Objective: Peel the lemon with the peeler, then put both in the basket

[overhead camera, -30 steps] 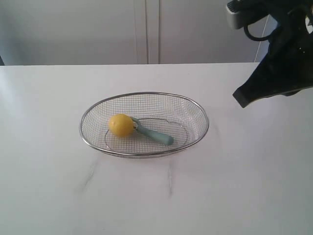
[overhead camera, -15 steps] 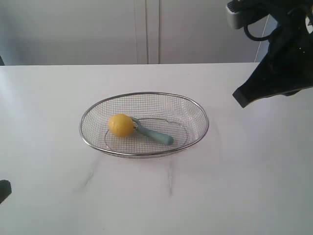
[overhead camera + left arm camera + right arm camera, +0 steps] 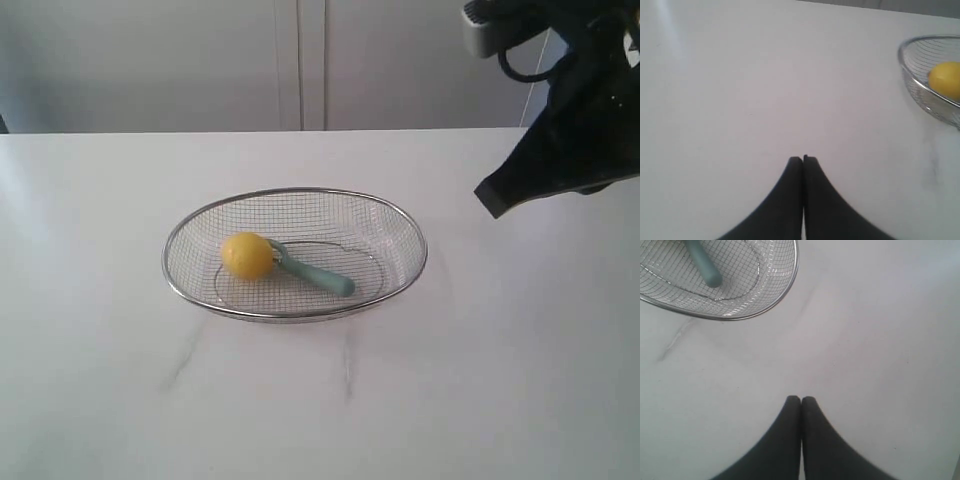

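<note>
The silver wire basket (image 3: 400, 225) stands in the middle of the white table. Inside it lie the yellow lemon (image 3: 246, 255) and the teal peeler (image 3: 318, 273), whose head touches the lemon. In the left wrist view the basket's rim (image 3: 902, 62) and the lemon (image 3: 945, 80) show at the edge, well away from my left gripper (image 3: 803, 159), which is shut on nothing above bare table. My right gripper (image 3: 801, 399) is shut and empty too; the basket (image 3: 780, 295) and the peeler's handle (image 3: 705, 265) lie ahead of it. The right arm (image 3: 570, 130) hangs high at the right of the exterior view.
The white tabletop (image 3: 450, 400) has faint grey veins in front of the basket. A pale wall with a vertical seam (image 3: 300, 60) runs behind the table's far edge. The left arm is outside the exterior view.
A dark tip of the left arm that showed at the lower left edge half a second ago has gone out of the exterior view. The basket, lemon, peeler and right arm have not moved.
</note>
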